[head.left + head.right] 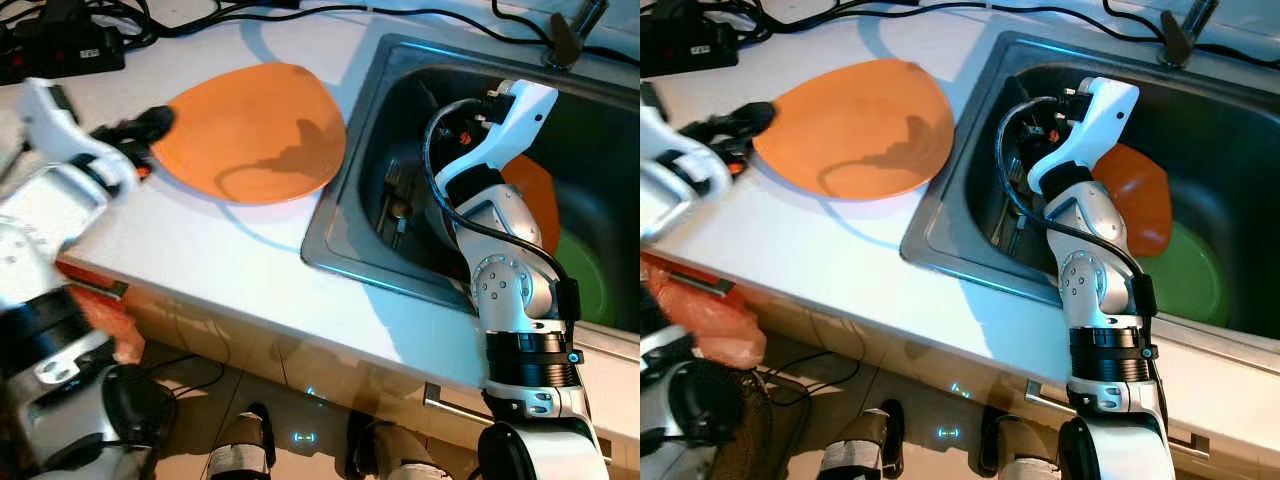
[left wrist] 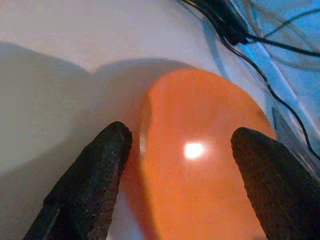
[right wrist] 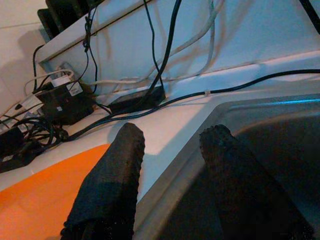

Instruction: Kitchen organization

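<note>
Resting flat on the white counter (image 1: 230, 265) beside the steel sink (image 1: 345, 215), the large round orange plate (image 1: 250, 130) lies with its near rim between the spread fingers of the left hand (image 2: 182, 150) (neither finger visibly grips it). The right hand (image 3: 170, 150), fingers apart, hangs above the sink basin, where a smaller orange dish (image 1: 1137, 200) and a green plate (image 1: 1185, 275) lie.

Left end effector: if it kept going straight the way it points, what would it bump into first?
Probably the orange plate: the left end effector sits open at its near edge, so it looks first in line.
</note>
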Robot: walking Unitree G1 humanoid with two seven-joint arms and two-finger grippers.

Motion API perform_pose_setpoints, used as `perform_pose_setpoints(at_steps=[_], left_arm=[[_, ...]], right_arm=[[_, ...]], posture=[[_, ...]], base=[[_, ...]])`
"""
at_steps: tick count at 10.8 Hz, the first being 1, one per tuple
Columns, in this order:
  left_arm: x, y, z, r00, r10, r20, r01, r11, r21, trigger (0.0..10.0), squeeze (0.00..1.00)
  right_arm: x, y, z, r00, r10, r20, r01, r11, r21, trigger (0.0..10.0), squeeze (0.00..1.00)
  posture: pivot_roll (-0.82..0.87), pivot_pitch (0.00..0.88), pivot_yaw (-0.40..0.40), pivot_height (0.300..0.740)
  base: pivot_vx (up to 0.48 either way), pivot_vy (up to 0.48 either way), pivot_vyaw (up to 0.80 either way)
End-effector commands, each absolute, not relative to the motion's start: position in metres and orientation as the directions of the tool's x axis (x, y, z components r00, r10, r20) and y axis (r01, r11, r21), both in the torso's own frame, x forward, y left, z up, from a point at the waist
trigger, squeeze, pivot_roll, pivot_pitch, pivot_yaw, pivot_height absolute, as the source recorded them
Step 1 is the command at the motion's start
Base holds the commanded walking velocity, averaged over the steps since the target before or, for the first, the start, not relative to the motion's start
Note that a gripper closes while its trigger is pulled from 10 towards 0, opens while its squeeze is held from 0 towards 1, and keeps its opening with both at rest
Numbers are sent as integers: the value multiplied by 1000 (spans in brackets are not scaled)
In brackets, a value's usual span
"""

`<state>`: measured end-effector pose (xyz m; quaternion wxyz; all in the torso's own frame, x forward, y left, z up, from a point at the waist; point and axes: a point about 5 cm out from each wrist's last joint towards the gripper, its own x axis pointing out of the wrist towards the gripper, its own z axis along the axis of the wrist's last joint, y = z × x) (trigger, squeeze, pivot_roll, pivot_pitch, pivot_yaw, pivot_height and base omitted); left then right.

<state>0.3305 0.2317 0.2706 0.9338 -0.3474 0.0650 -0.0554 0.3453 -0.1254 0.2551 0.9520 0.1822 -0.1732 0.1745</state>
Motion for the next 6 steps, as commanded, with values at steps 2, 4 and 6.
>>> perform_pose_setpoints(at_steps=[2, 4, 6], left_arm=[[337, 216, 259, 969, -199, -148, 51, 744, -666, 10000, 0], [340, 203, 255, 959, -239, -154, 71, 726, -684, 10000, 0], [342, 188, 249, 944, -284, -166, 90, 709, -700, 10000, 0]], right_arm=[[343, -129, 255, 884, 256, 390, -382, 878, 289, 10000, 0], [343, -129, 255, 885, 252, 392, -379, 879, 289, 10000, 0], [343, -130, 255, 885, 251, 392, -378, 880, 289, 10000, 0]], posture=[[142, 279, 2, 740], [138, 280, 3, 740], [135, 277, 3, 740]], base=[[0, 0, 0], [0, 0, 0], [0, 0, 0]])
